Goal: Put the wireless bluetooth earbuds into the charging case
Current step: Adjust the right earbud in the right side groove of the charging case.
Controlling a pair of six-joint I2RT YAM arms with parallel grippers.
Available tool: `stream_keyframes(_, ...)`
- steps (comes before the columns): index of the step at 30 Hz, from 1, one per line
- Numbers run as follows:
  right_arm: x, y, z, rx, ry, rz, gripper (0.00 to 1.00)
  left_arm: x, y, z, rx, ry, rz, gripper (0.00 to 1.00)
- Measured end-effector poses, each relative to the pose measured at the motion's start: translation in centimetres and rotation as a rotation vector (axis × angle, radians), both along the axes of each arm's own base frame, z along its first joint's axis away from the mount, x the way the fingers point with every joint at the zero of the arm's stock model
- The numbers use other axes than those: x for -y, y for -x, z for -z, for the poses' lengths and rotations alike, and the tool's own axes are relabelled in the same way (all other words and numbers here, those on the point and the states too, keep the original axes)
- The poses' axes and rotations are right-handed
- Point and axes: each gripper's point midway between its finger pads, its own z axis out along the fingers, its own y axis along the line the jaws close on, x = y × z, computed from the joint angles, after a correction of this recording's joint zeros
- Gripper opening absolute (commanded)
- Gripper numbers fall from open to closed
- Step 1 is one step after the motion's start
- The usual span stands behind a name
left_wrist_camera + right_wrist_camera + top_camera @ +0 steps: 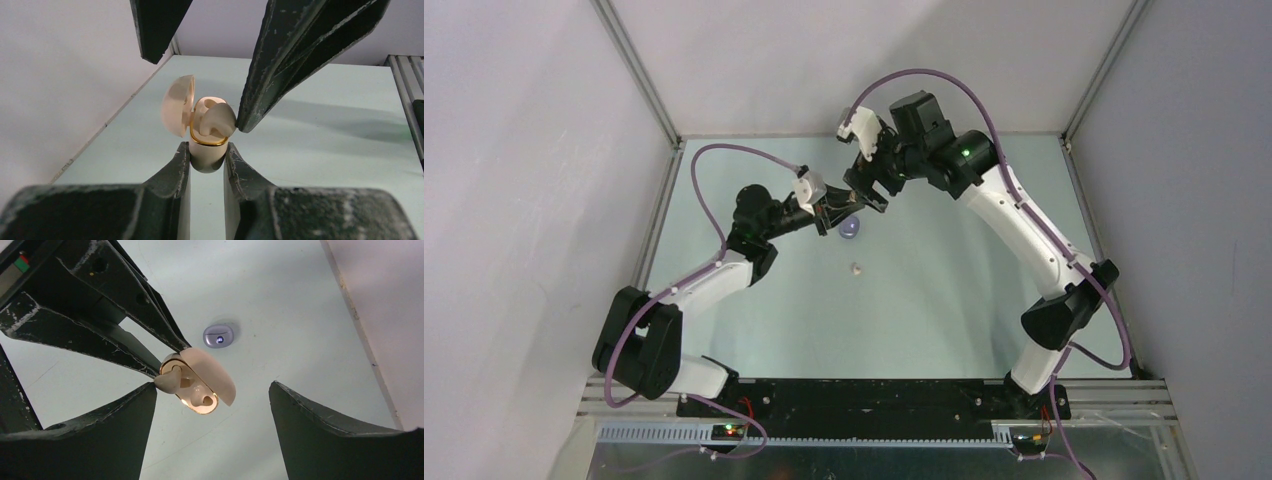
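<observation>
My left gripper [206, 150] is shut on the lower body of a cream charging case [206, 159] and holds it above the table, its lid [177, 105] swung open. A cream earbud [218, 119] sits askew on top of the case's gold-rimmed opening, sticking out. My right gripper [212, 385] is open around the case [207, 375]. One of its fingertips [243, 125] touches the side of that earbud [167, 380]. In the top view both grippers, left [832, 214] and right [869, 197], meet at the far middle of the table. A second cream earbud [856, 268] lies loose on the table.
A closed purple case [219, 335] with a small lit dot lies on the table below the grippers; it also shows in the top view [850, 230]. The walls stand close at the left and far sides. The table surface [944, 290] is pale green.
</observation>
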Motion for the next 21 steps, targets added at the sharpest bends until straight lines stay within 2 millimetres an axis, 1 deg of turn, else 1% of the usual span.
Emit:
stream_keyframes(4, 0.5, -0.4, 0.2, -0.013, -0.001, 0.023, 0.86, -0.1, -0.3, 0.1, -0.005, 0.000, -0.015, 0.00)
stream_keyframes(9, 1.9, -1.8, 0.2, -0.004, 0.006, 0.081, 0.86, 0.0, -0.1, -0.1, -0.001, 0.001, -0.004, 0.00)
stream_keyframes(16, 2.3, -2.2, 0.2, 0.000, 0.006, 0.097, 0.86, 0.1, 0.1, -0.2, 0.003, 0.002, 0.005, 0.00)
stream_keyframes(18, 2.2, -2.2, 0.1, -0.001, 0.004, 0.093, 0.84, 0.1, 0.1, -0.2, 0.002, 0.002, 0.006, 0.00)
stream_keyframes(21, 2.2, -1.8, -0.2, -0.004, 0.003, 0.083, 0.78, 0.1, 0.1, -0.2, 0.002, 0.002, 0.005, 0.00)
